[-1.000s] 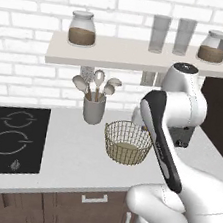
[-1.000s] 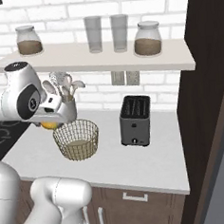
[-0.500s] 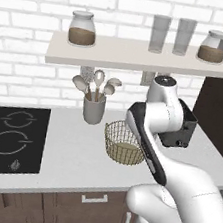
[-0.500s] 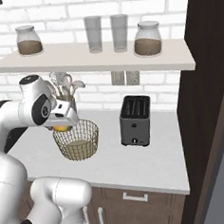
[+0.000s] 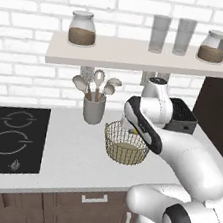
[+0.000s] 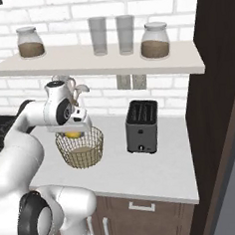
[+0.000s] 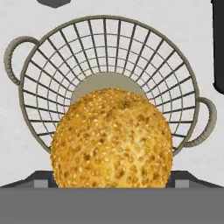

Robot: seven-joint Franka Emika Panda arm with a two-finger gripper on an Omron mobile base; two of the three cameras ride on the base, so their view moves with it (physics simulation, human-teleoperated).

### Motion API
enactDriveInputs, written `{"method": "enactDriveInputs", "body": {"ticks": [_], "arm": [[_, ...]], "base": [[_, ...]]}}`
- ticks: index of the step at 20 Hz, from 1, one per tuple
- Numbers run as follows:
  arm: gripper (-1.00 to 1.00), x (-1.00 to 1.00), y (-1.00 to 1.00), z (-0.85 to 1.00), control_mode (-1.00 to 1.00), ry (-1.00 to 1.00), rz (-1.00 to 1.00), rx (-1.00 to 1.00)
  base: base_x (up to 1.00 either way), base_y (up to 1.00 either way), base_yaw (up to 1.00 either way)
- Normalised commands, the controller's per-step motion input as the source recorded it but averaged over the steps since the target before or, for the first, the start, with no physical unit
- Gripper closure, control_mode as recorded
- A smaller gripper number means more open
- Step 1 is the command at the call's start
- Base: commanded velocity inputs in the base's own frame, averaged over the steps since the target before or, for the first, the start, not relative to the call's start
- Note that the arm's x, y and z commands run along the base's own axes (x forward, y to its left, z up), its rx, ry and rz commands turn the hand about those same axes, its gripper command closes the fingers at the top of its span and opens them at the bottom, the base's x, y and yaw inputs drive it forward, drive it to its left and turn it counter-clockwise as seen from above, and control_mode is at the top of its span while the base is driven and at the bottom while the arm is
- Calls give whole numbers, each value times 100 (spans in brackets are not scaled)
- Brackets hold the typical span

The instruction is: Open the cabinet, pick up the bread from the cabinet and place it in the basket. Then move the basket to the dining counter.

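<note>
The bread [image 7: 111, 140], a seeded golden bun, sits between my fingertips. It hangs over the near side of the wire basket [image 7: 109, 52]. In the right base view my gripper [image 6: 72, 133] points down at the rim of the basket [image 6: 81, 150], and the orange bread [image 6: 72, 135] shows just under the hand. The jaws stand wide, shut on the bun. From the left base view the hand [image 5: 133, 129] covers the back rim of the basket [image 5: 125, 146], which stands on the white worktop. The dining counter is out of view.
A grey utensil crock [image 5: 93, 108] stands left of the basket, and a black toaster [image 6: 141, 126] to its right. Above them, a shelf [image 6: 100, 63] carries jars and glasses. A black cooktop [image 5: 8, 136] lies far left. A dark tall cabinet [image 6: 219, 81] closes the right side.
The hand has come down and forward with the bread, from short of the basket to its rim. The basket has not moved.
</note>
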Motion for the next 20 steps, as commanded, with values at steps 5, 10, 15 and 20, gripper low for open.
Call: {"method": "enactDriveInputs", "body": {"ticks": [5,10,15,20], "arm": [[100,5,6,-52,-100,18,4,0],[100,17,10,-32,-100,11,1,0],[100,16,3,-25,-100,1,0,0],[100,10,0,-32,-100,0,0,0]], "base": [[0,0,0],[0,0,0],[0,0,0],[0,0,0]]}}
